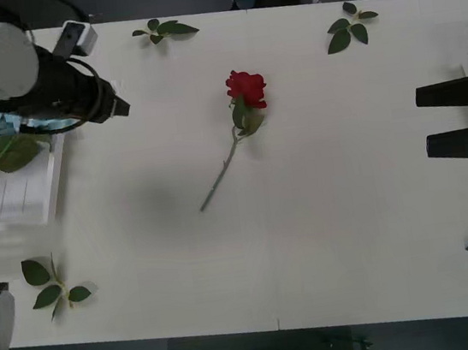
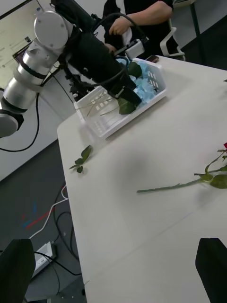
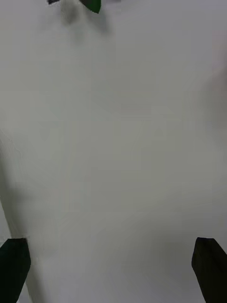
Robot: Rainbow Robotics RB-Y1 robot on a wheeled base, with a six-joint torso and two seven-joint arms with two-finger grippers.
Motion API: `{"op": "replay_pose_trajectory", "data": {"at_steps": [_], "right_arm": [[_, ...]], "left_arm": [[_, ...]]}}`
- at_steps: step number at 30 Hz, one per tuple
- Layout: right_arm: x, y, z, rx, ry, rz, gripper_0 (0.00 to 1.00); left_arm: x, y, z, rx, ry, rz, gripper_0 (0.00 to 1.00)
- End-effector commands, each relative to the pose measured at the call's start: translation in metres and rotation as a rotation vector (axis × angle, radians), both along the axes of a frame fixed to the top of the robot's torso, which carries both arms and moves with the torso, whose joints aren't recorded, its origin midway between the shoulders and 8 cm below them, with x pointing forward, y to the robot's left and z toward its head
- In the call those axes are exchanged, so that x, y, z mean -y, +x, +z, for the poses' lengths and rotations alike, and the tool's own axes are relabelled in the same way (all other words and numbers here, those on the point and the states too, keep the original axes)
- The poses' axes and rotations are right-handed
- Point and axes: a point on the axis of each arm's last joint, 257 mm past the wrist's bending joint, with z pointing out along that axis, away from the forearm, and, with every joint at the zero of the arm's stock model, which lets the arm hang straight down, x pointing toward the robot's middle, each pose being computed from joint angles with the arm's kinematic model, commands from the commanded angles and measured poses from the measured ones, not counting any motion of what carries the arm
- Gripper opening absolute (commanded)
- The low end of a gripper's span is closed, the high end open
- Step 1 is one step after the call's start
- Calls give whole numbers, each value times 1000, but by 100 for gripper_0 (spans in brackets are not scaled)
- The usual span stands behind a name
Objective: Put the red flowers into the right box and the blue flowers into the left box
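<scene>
While one red rose (image 1: 245, 88) lies loose mid-surface (image 1: 334, 213), stem trailing toward me, my right gripper (image 1: 451, 119) waits at right edge, fingers spread, empty, facing bloom, keeping still. Right box (image 1: 467, 68) barely shows behind it. My left gripper (image 1: 113, 107) hangs by left box (image 2: 156, 97), fingers apart, nothing held; blue flowers (image 2: 144, 85) rest inside, so that side looks sorted.

A robotics lab or test room: a plain white table (image 1: 329, 240) stands on a dark grey floor (image 2: 33, 208) where loose cables (image 2: 56, 208) trail to a power strip (image 2: 42, 253), and a person sits on an office chair (image 2: 172, 40) beyond the table.
</scene>
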Motion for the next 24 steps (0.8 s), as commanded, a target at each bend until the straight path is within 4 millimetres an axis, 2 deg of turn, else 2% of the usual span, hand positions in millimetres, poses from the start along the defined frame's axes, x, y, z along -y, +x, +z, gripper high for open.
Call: {"op": "replay_pose_trajectory", "data": {"at_steps": [1, 5, 9, 13, 18, 21, 24], "right_arm": [[-6, -1, 11, 37, 12, 17, 100], [-6, -1, 11, 37, 12, 17, 100], [-6, -1, 11, 37, 12, 17, 100], [-6, -1, 11, 37, 12, 17, 100], [-6, -1, 11, 37, 12, 17, 100], [-6, -1, 11, 37, 12, 17, 100], [-6, -1, 11, 37, 12, 17, 100]], "left_arm": [[31, 10, 7, 86, 73, -20, 100], [70, 13, -15, 134, 140, -85, 100], [105, 16, -45, 174, 102, -144, 100], [126, 14, -79, 167, 40, -178, 100], [153, 7, -132, 159, -8, -221, 100], [160, 8, -150, 175, -3, -240, 100], [169, 6, -154, 189, 5, -264, 100]]}}
